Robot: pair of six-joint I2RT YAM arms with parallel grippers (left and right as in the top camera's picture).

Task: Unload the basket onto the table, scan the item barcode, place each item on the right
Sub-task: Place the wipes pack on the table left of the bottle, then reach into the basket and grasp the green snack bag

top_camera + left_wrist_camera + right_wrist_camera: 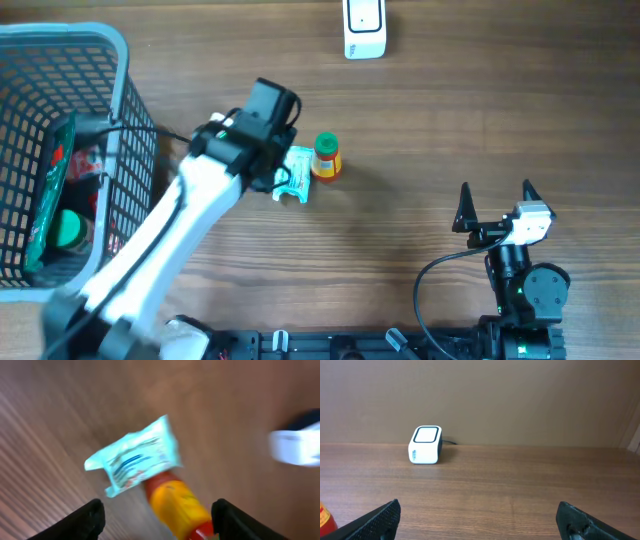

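Left pincer [159, 512] hung apart, gripping nothing, over the pale-blue packet [134, 457] lying against a yellow bottle [177, 505]. Both lay well apart from the barcode scanner [364, 28], probably unscanned; right pincer [477, 510] gaped idle.

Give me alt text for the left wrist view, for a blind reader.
A light blue packet lies on a wooden table right beside a yellow-and-red bottle. The left gripper is open, its dark fingers at both bottom corners; a blurred white box sits far right.
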